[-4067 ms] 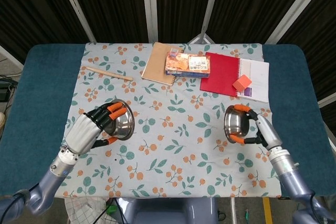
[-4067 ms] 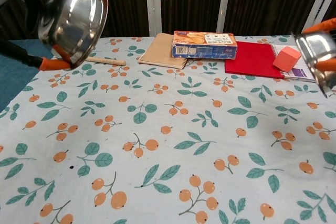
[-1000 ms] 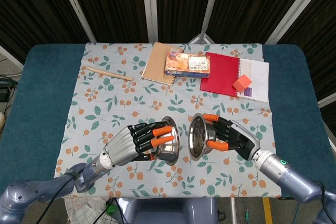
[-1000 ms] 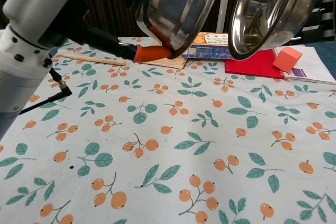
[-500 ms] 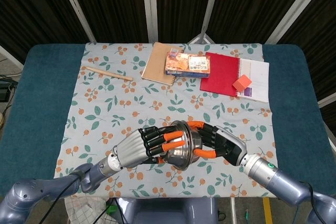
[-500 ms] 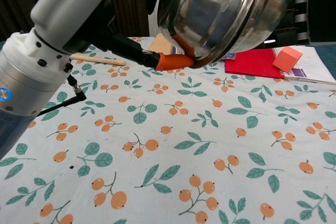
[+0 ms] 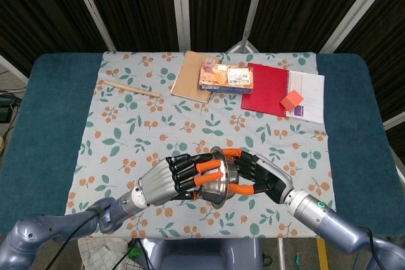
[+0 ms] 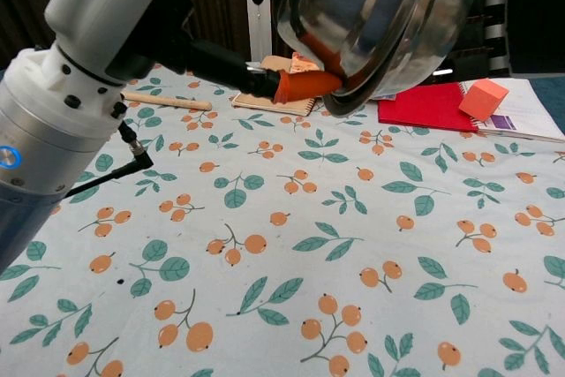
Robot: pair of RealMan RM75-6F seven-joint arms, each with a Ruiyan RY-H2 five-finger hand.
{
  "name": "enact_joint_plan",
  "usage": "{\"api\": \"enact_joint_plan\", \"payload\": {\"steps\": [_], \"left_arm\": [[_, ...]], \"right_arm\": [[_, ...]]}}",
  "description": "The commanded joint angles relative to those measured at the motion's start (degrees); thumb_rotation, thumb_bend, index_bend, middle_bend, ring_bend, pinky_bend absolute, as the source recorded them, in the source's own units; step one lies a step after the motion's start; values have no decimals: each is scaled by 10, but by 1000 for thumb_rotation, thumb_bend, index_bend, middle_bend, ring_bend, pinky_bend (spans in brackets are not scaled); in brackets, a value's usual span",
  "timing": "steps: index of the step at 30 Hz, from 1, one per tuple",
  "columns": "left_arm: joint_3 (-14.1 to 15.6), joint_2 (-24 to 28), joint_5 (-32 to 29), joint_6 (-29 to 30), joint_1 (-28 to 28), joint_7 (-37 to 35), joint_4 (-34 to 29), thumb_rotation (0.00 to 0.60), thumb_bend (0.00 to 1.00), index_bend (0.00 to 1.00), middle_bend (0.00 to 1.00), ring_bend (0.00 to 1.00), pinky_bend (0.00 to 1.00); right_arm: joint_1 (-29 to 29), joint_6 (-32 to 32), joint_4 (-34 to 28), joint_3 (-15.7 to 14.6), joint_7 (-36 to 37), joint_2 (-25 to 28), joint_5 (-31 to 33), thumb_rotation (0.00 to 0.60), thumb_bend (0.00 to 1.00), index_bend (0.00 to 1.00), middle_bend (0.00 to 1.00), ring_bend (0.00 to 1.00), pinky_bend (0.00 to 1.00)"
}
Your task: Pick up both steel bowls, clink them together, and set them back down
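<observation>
My left hand and right hand each clamp a bowl, rims pressed together above the near edge of the cloth. The second bowl seems hidden behind the first. If I part them unevenly, a rim could catch and twist one loose from my fingers

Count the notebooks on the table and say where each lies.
3. The brown notebook lies at the far edge under the box; the red notebook is to its right; the white notebook lies rightmost, under the orange block.
</observation>
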Motion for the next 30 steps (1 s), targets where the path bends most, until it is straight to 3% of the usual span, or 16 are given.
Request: {"api": "enact_joint_plan", "payload": {"steps": [1, 8, 12, 15, 20, 26, 30], "left_arm": [[3, 8, 2, 3, 4, 4, -6, 600, 260, 368, 487, 393, 629], [9, 38, -2, -4, 17, 15, -34, 600, 260, 367, 487, 392, 629], [14, 54, -7, -14, 25, 21, -46, 600, 260, 366, 487, 393, 629], [21, 66, -19, -27, 36, 16, -58, 600, 261, 370, 488, 393, 629], [41, 94, -44, -69, 56, 22, -75, 600, 266, 369, 490, 393, 629], [56, 131, -102, -154, 81, 84, -128, 600, 267, 372, 492, 393, 629], [62, 157, -146, -219, 93, 122, -188, 600, 267, 370, 490, 393, 629]], "right_arm": [[-7, 2, 12, 0, -2, 5, 3, 600, 417, 750, 669, 674, 849], [-28, 9, 64, -7, -28, 10, 6, 600, 418, 750, 669, 674, 850], [-35, 11, 112, -19, -115, 0, 12, 600, 418, 750, 669, 674, 849], [-46, 31, 144, -30, -246, -17, 33, 600, 418, 750, 669, 674, 850], [-77, 142, 198, -43, -569, -105, 111, 600, 418, 750, 669, 674, 849], [-99, 255, 270, -59, -834, -221, 123, 600, 419, 750, 669, 674, 849], [-111, 293, 324, -71, -938, -287, 108, 600, 419, 750, 669, 674, 849]]}}
